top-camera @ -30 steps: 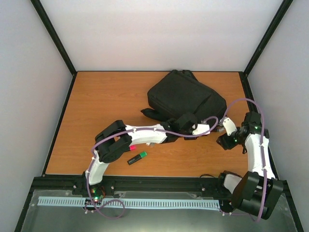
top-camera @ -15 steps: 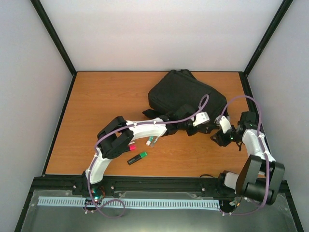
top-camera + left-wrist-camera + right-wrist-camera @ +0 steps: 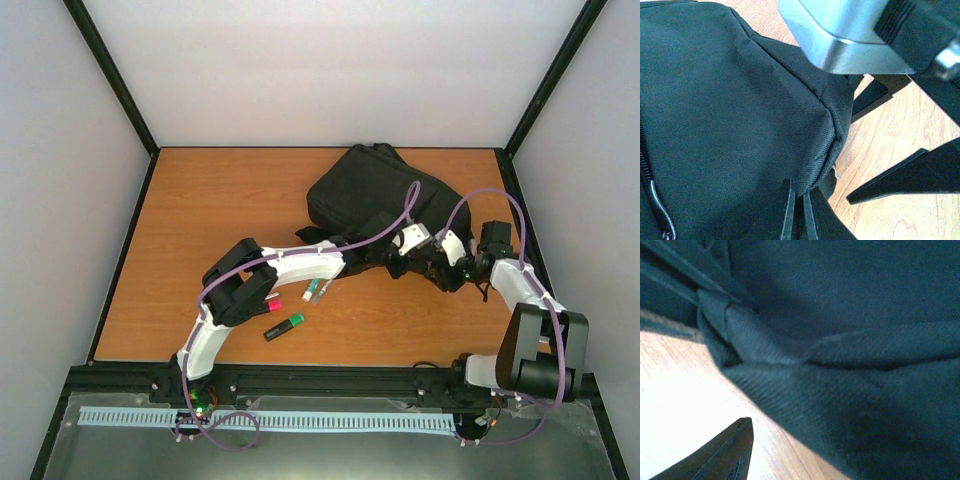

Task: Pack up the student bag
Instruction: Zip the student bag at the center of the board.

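Left tool (image 3: 428,252) clenched at lower-right corner of student bag (image 3: 372,192); right tool (image 3: 447,268) grip unreadable.
Judged: bag-positioning step; next move likely requires unzipping.

Your left arm (image 3: 300,265) reaches far across to the right, left gripper (image 3: 428,252) closed tight, while your right arm (image 3: 520,285) bends inward, right gripper (image 3: 447,268) just beside it
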Robot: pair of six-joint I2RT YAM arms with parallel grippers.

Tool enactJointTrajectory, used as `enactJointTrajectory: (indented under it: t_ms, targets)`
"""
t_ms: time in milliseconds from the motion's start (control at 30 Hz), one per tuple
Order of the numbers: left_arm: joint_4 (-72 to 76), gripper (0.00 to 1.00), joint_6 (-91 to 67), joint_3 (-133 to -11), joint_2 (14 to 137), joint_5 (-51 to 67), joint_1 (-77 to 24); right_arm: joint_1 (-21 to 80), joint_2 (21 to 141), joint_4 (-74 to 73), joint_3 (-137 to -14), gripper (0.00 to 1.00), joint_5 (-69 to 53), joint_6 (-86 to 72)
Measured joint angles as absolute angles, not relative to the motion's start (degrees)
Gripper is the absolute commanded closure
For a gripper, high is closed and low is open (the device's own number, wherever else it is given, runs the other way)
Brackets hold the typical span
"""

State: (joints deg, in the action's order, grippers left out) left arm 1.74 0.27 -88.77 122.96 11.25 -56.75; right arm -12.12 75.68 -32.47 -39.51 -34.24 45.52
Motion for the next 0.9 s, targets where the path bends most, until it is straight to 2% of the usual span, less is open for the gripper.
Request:
enactJointTrajectory:
  t_ms: [333, 467, 667, 833, 900]
  targets:
    - [1.76, 0.99, -1.98, -89.41, 123.33, 11.62, -56.62, -10.0, 77.06, -25.58, -39.44, 0.61, -30.06, 40.14]
    - [1.8, 0.99, -2.22, -89.41, 123.52, 11.62, -56.62, -9.87, 77.84, -24.58, -39.42, 0.73, -29.06, 39.13]
    - [1.91, 0.99, -2.46, -89.43, 123.57, 11.6, -56.62, -9.69, 77.8, -24.86, -39.38, 0.76, -28.58, 39.55]
    - [1.93, 0.99, -2.81, -89.43, 123.57, 11.57, -56.62, -9.65, 76.25, -26.24, -39.03, 0.92, -27.42, 40.97]
    - [1.93, 0.99, -2.85, -89.43, 123.57, 11.57, -56.6, -9.67, 75.53, -26.94, -39.03, 0.93, -26.81, 41.41]
